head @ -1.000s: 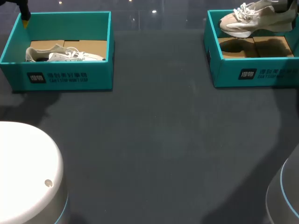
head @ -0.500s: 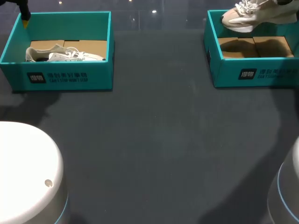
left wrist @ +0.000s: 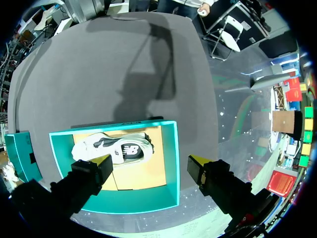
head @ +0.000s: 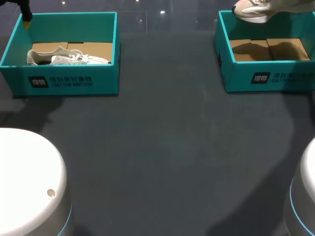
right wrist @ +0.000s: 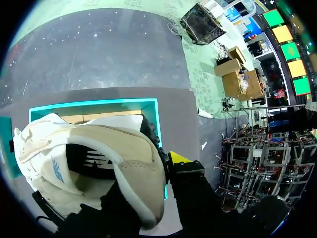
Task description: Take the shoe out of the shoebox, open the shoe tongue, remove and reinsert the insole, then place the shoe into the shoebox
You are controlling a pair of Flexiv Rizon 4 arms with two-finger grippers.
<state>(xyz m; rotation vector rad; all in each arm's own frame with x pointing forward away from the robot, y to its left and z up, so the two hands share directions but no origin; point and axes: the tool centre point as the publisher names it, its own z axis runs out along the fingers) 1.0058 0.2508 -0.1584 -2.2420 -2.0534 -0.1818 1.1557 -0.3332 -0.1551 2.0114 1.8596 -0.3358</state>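
The robot's right gripper (right wrist: pixel 159 166) clamps the heel of the beige and white suede sneaker (head: pixel 253 9), holding it in the air above the far wall of the right teal cardboard shoebox (head: pixel 268 77). Its long axis runs side to side, toe toward the robot's left, and a logo marks its flank. Each box front carries a dark badge with white print. The left gripper (left wrist: pixel 151 164) hangs with fingers spread at the far corner of the left teal shoebox (head: pixel 64 82), one finger over the box and one outside its wall. Inside, a white sneaker (head: pixel 69 58) sits upright, toe rightward.

Dark table (head: pixel 162 147), left teal box (head: pixel 106 78) holding a white sneaker (head: pixel 74 59)
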